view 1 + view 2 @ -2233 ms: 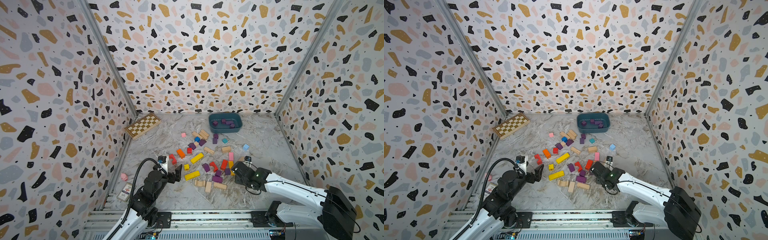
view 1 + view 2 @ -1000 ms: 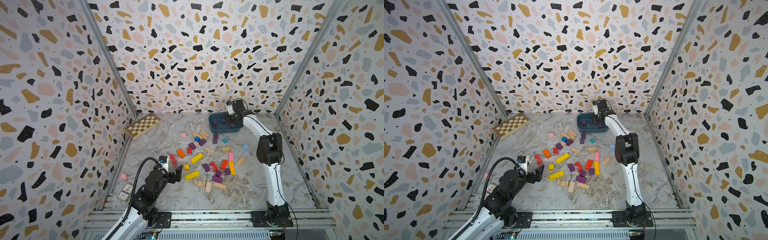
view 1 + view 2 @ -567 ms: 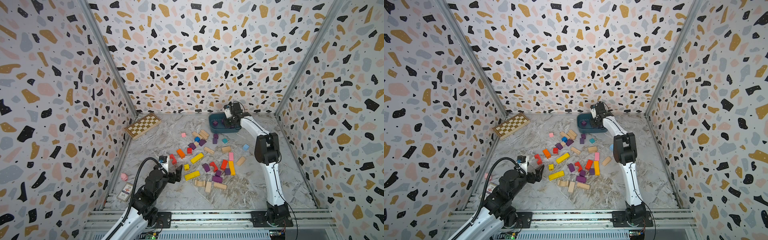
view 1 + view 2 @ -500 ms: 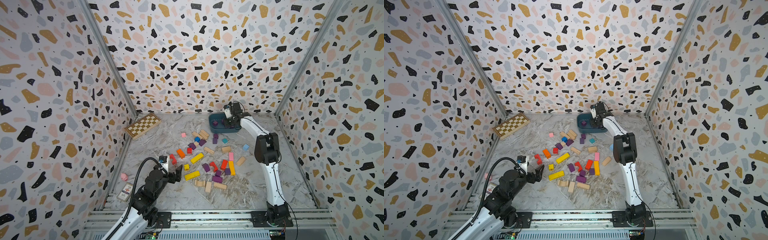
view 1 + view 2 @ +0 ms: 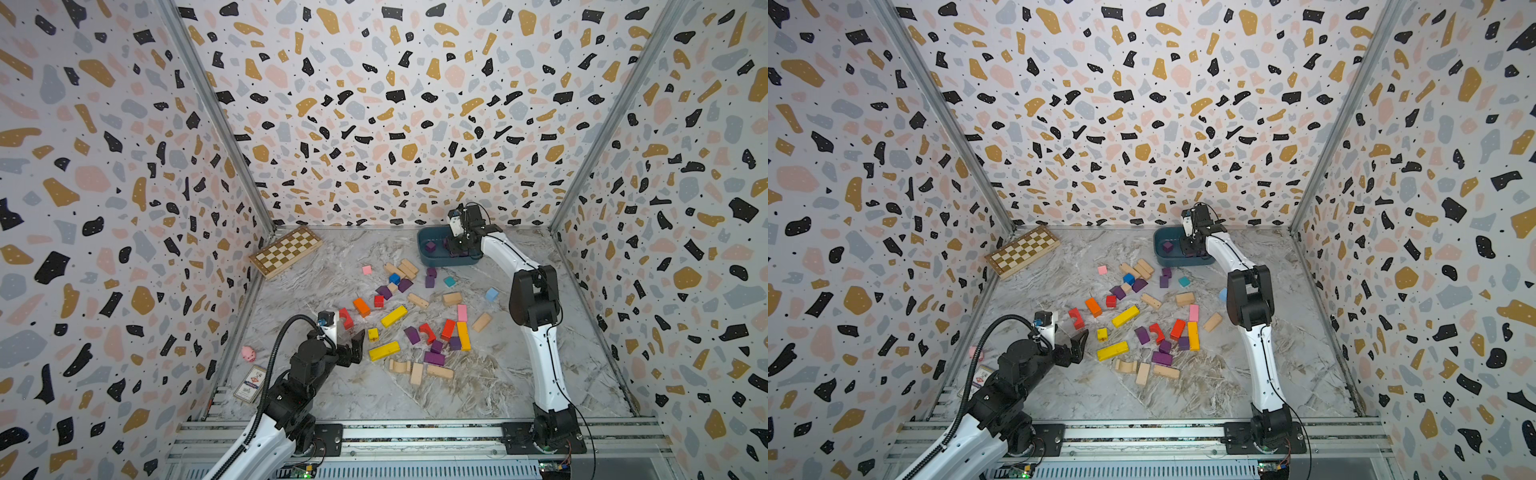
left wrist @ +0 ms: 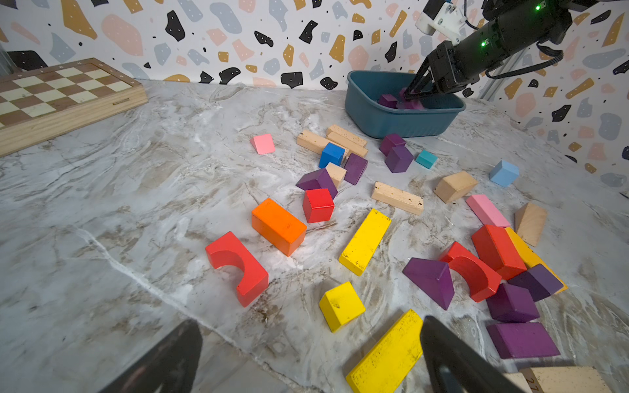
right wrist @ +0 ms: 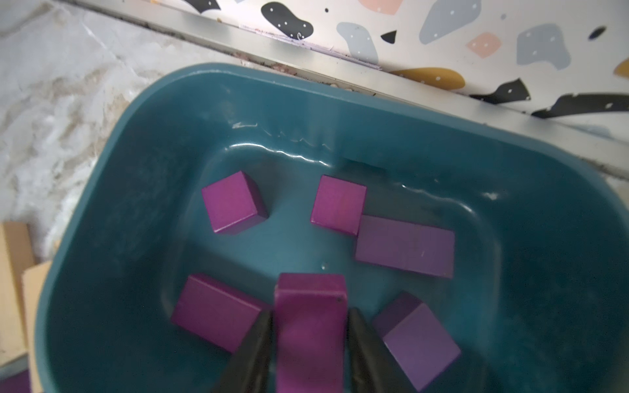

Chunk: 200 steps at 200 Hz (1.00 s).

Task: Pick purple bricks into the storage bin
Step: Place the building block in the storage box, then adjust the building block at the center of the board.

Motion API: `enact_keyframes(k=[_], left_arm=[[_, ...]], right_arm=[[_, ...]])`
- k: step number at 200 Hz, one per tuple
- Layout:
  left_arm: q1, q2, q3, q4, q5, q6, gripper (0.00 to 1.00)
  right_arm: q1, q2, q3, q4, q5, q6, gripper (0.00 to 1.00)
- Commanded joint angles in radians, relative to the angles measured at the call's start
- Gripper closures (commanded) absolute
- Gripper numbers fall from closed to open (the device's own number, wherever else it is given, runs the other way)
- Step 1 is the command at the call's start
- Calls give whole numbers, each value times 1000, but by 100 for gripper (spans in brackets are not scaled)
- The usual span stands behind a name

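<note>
Reaching into storage bin (image 7: 102,204) with right pincer (image 7: 309,311), purple brick (image 7: 309,292) squarely between both fingers (image 7: 252,343); cannot tell whether clamped or loose. Holding left pincer (image 6: 309,323) spread apart above surface (image 6: 102,204).

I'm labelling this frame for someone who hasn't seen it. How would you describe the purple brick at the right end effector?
Look to the teal storage bin against the back wall, which holds six purple bricks. The one meant sits between the fingers of the right end effector; the other five lie ungripped on the bin floor.
</note>
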State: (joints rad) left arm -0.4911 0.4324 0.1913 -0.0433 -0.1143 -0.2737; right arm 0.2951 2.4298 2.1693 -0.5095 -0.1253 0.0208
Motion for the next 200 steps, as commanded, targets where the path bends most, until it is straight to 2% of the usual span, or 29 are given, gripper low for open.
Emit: enact_keyframes(k=[1,43,56,73,108,148,176,200], left_arm=[[-1,0,-3,43,-5,8,1],[-1,5,-3,45,-5,8,1],[-1,9,-1,46,-5,8,1],[-1,18,1,46,-5,7,1],[-1,43,22,20,-16,-5,1],[-1,143,85,43,-20,17,1],[-1,282,204,7,-39,26,1],[-1,416,339,-53,-42,12,1]], right_arm=[[6,-88,18,-11,10,5,46],[10,-148,14,-7,19,-1,34],[15,-196,-23,19,25,-6,23],[31,-314,-166,122,41,-24,0],[70,-601,-550,344,90,-69,0],[130,-982,-1159,696,66,-46,0],[251,-1198,-1503,876,100,-21,0],[375,-1313,-1670,890,150,14,0]])
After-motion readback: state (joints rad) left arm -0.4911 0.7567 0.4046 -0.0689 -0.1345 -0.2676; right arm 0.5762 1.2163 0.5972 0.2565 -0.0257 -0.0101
